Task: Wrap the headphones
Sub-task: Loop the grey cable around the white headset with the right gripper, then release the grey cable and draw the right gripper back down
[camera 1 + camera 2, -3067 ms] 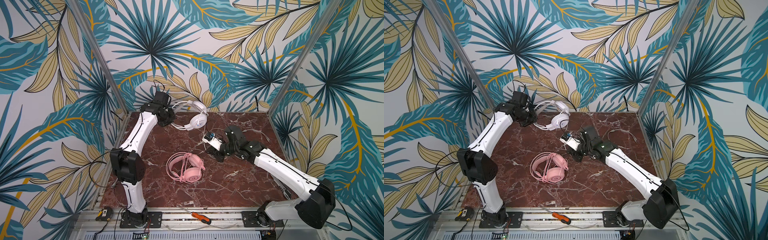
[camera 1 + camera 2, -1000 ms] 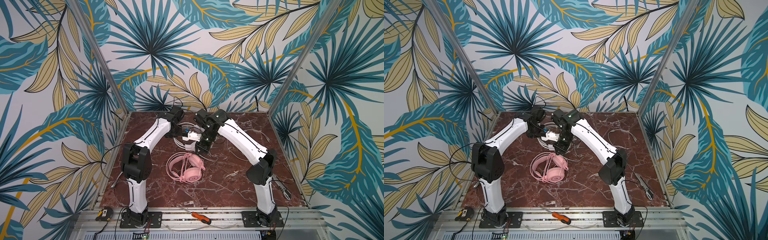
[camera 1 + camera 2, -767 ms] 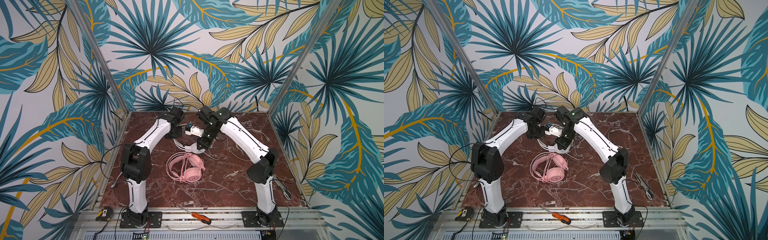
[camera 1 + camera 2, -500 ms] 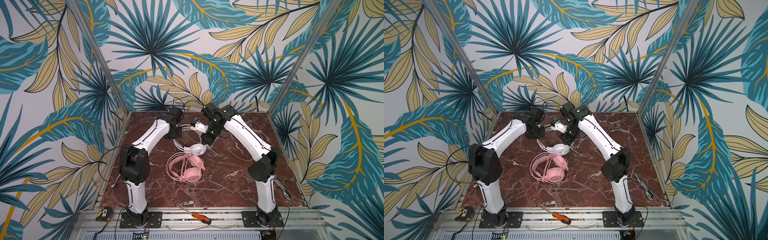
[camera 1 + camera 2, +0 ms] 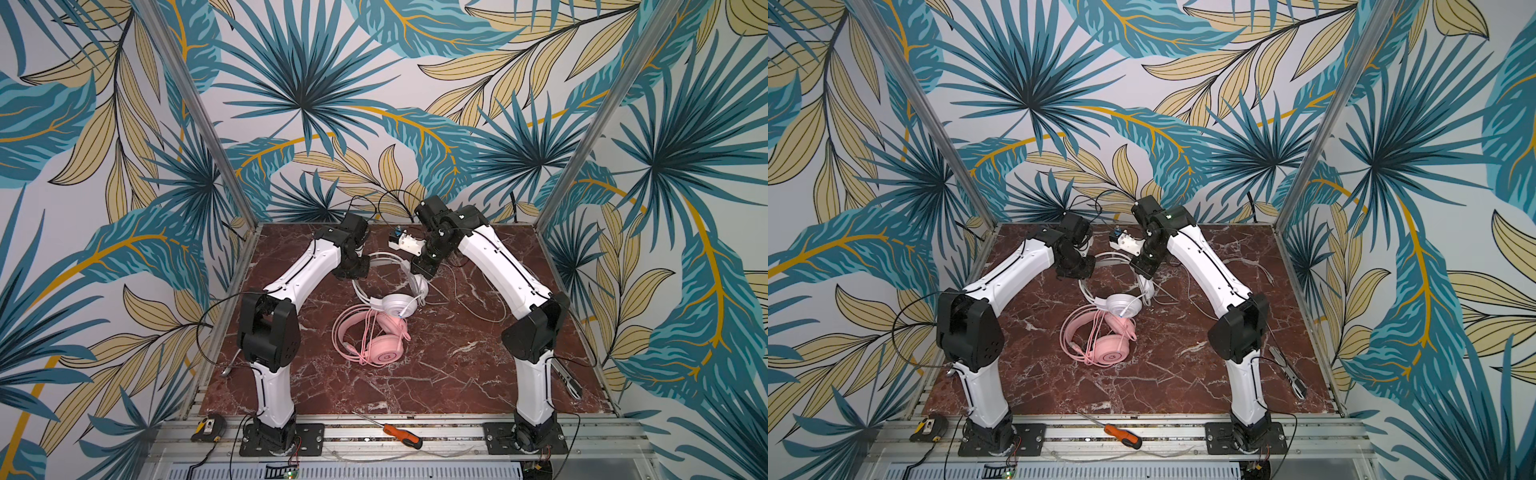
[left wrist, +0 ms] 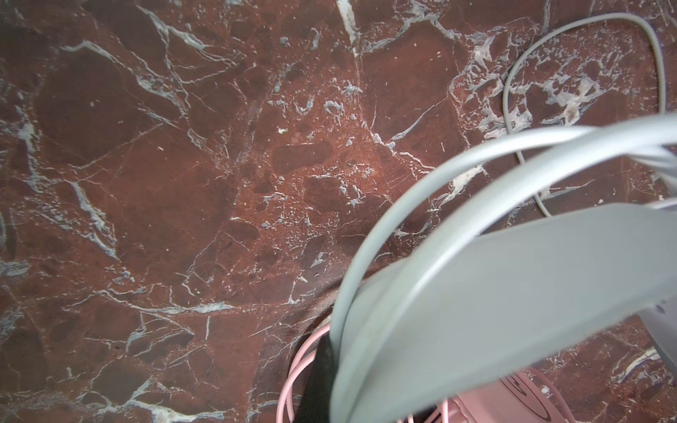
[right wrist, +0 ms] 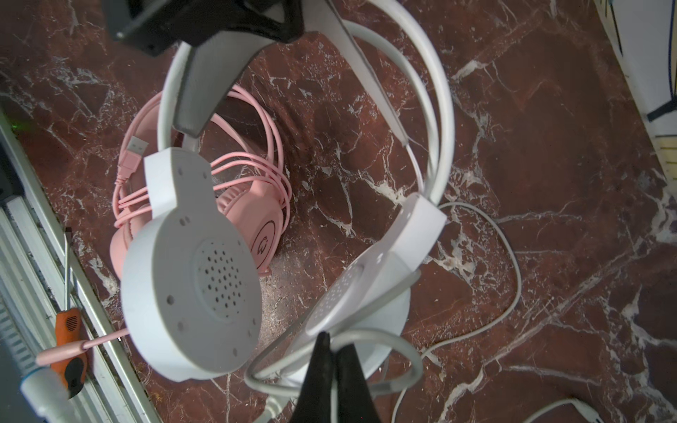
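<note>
- The white over-ear headset (image 5: 395,303) (image 5: 1120,305) hangs over the middle of the back half of the red-brown, white-veined marble-look table (image 5: 457,374). The left arm holds it up.
- The left gripper (image 7: 234,25) has its black jaws clamped on the flat grey inner strap (image 6: 513,293) of the headband, under two thin white plastic arches.
- The right gripper (image 7: 331,366) has its jaws pinched almost together on a loop of the matching white cable (image 7: 519,278), just beside one earcup. The rest of the cable trails loose on the table toward the right edge.
- The white earcups are round, smooth and matte, each with a centre disc dotted with small holes.
- At the table's middle lies the pink over-ear headset (image 5: 382,353) (image 5: 1111,353), with its thin pink cable coiled around it and ending in a pink USB plug (image 7: 133,146).
- Its pink boom mic (image 7: 73,346) points toward the front edge.
- In both top views the lower white earcup overlaps the pink headband; it seems to hang just above it, but I cannot tell whether they touch.
- The pink earcup carries a round emblem (image 7: 262,241), too small to read.
- On the aluminium rail (image 5: 457,432) along the front edge lies an orange-and-black-handled screwdriver (image 5: 401,434). A small yellow-and-black box (image 5: 208,428) sits near the front left corner.
- A slim dark metal tool (image 5: 567,380) lies by the right edge, beside the right arm's lower segment.
</note>
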You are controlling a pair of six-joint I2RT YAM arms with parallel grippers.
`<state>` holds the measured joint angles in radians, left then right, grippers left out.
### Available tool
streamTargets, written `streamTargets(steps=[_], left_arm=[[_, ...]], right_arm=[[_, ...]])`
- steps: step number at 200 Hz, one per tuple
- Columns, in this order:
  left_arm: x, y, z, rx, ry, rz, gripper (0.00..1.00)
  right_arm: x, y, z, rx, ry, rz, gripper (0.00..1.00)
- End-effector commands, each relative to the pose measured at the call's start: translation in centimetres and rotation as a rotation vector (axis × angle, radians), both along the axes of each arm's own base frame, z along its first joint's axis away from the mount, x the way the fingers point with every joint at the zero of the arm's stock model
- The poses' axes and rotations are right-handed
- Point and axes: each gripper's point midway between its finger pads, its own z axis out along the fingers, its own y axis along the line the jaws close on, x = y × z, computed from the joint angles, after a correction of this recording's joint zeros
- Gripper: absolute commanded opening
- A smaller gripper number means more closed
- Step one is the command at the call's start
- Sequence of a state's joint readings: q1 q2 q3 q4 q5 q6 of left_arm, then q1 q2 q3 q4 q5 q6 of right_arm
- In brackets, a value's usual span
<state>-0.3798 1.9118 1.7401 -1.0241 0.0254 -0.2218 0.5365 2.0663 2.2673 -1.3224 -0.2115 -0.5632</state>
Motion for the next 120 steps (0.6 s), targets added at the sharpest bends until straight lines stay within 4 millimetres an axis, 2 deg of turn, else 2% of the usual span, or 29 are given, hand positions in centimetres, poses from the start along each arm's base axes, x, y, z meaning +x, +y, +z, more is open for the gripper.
streamTargets(steps=[1, 36, 73, 98, 120], left_arm=[[0.3, -1.5, 2.8, -0.060, -0.065, -0.062, 0.00], [-0.1, -2.8, 3.0, -0.071, -0.070, -0.119, 0.00], [-0.9, -3.6, 3.0, -0.068, -0.070, -0.173, 0.00], [-1.2, -3.6, 3.1, -0.073, -0.070, -0.183, 0.00], [-1.6, -3.8, 3.6, -0.092, -0.075, -0.203, 0.00]], right_arm=[[-0.4, 1.9, 1.8, 0.105, -0.030, 0.099, 0.00], [0.7, 3.2, 2.1, 0.204, -0.028, 0.103, 0.00], [2.8, 2.9, 2.0, 0.299, 0.002, 0.047, 0.00], [3.1, 2.0, 0.7, 0.311, 0.071, 0.025, 0.00], [3.2, 0.6, -1.3, 0.273, 0.133, -0.010, 0.00]])
